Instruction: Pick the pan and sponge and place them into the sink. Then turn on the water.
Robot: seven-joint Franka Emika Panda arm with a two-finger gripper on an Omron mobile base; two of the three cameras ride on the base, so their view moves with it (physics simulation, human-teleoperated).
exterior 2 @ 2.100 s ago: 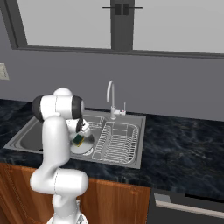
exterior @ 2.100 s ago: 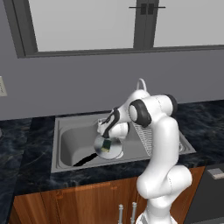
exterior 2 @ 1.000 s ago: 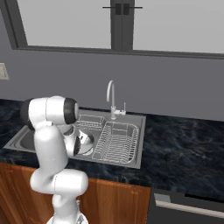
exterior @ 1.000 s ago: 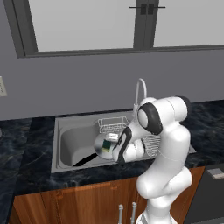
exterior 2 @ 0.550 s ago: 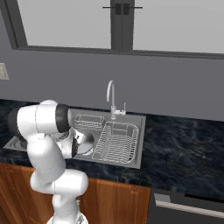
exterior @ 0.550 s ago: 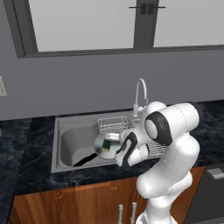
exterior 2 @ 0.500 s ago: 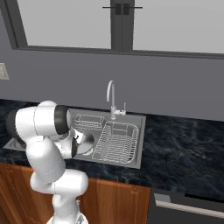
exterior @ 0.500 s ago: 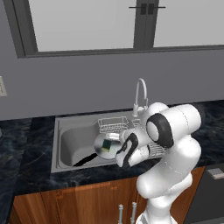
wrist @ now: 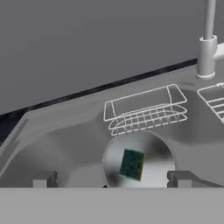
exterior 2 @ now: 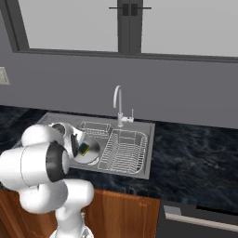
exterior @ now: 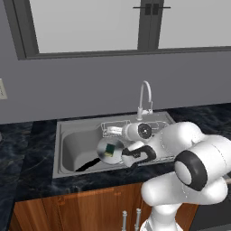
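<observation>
The hand view looks down into the sink (wrist: 65, 127): the pan (wrist: 151, 168) lies flat on the basin floor with the sponge (wrist: 132, 164) resting green side up inside it, and the gripper (wrist: 111, 178) hangs above with its jaws wide apart, one tip to each side of the pan and touching nothing. The left base view adds the pan's black handle (exterior: 86, 165), which runs from the pan toward the sink's front left across bare basin floor. In the right base view the robot's own wrist and gripper cover only the left part of the pan (exterior 2: 90, 151), though the sponge (exterior 2: 84, 148) shows on it.

Behind the pan, near the sink's back wall, sits the small wire basket (wrist: 146, 111); the pan's rim comes close to it. The dish rack (exterior 2: 124, 149) fills the right half of the sink, just beside the pan. The faucet (exterior: 144, 97) stands on the sink's back edge, above the rack; no stream shows. The dark stone table (exterior 2: 195, 158) surrounds the sink.
</observation>
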